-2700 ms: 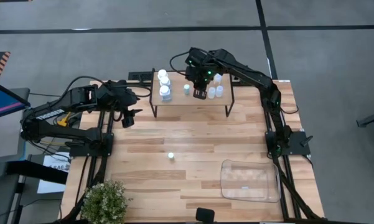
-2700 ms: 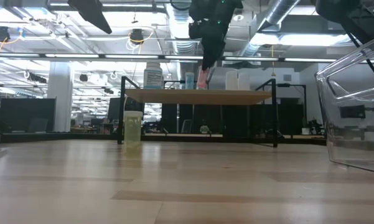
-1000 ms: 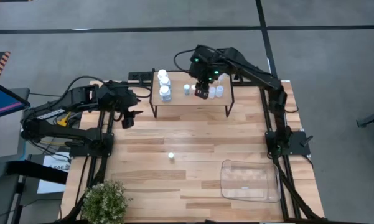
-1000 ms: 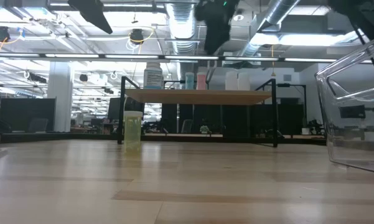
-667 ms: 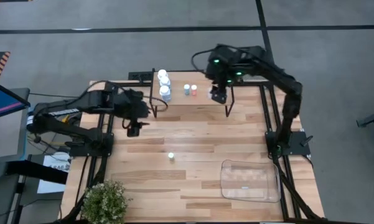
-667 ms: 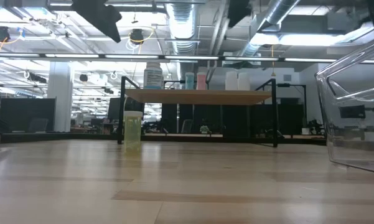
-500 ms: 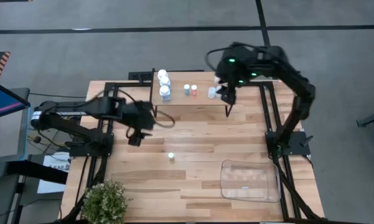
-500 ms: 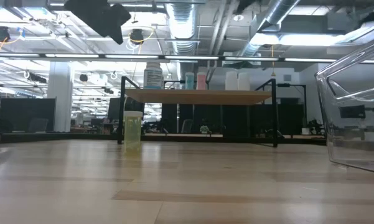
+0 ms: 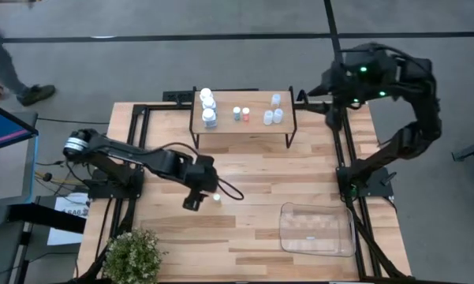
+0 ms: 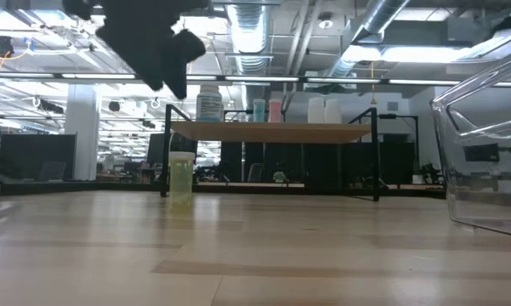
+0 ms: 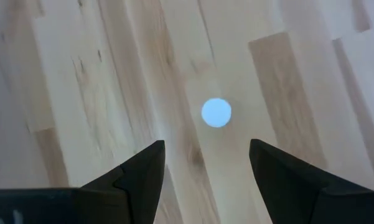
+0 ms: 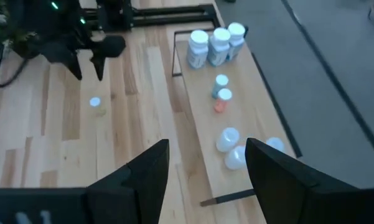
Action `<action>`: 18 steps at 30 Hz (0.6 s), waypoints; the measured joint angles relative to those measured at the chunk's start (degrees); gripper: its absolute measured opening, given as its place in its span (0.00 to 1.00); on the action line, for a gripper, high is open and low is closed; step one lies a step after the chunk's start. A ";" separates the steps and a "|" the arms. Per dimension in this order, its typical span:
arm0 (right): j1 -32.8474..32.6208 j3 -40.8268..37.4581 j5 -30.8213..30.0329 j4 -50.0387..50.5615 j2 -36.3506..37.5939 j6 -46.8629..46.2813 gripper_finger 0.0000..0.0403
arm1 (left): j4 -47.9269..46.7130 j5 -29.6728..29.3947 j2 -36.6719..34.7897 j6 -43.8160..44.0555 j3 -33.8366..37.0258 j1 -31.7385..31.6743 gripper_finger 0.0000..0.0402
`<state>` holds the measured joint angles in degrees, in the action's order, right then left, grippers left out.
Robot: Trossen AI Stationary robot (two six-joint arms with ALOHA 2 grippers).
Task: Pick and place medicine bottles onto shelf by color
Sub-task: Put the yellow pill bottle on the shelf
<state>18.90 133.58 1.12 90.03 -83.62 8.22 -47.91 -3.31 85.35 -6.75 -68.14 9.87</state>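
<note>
The shelf stands at the table's far middle on thin black legs. On its board stand three white bottles, a blue bottle, a red-orange one and three clear ones. One small bottle stands alone on the tabletop; it looks yellowish in the low view. My left gripper is open above the table, just left of this bottle, whose pale cap shows ahead of the fingers. My right gripper is open and empty, high beyond the shelf's right end.
A clear plastic tray lies at the table's near right and shows in the low view. A potted plant stands at the near left corner. A person's legs show on the floor at the far left.
My left gripper has swung from beside the shelf's left end toward the table's near middle, down to the lone bottle. My right gripper has drawn away from above the shelf, up and toward the table's far right corner. The bottles have stayed put.
</note>
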 joint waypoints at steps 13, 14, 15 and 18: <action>-3.47 -38.32 0.53 -26.85 21.35 -4.70 0.58 | 1.21 0.32 3.97 3.56 -0.04 2.21 0.55; -4.15 -43.40 0.55 -31.12 23.85 -6.18 0.58 | 1.72 0.32 3.97 3.57 -0.04 2.41 0.55; -4.91 -48.06 0.53 -35.17 26.36 -7.76 0.58 | 1.99 0.30 3.93 3.57 -0.04 2.59 0.55; -7.52 -60.40 0.01 -45.68 33.57 -13.53 0.58 | 2.17 0.89 4.39 3.07 -0.05 3.11 0.55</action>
<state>11.38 73.18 1.12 44.36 -50.05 -5.32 -45.73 -2.42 89.74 -3.68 -68.19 12.98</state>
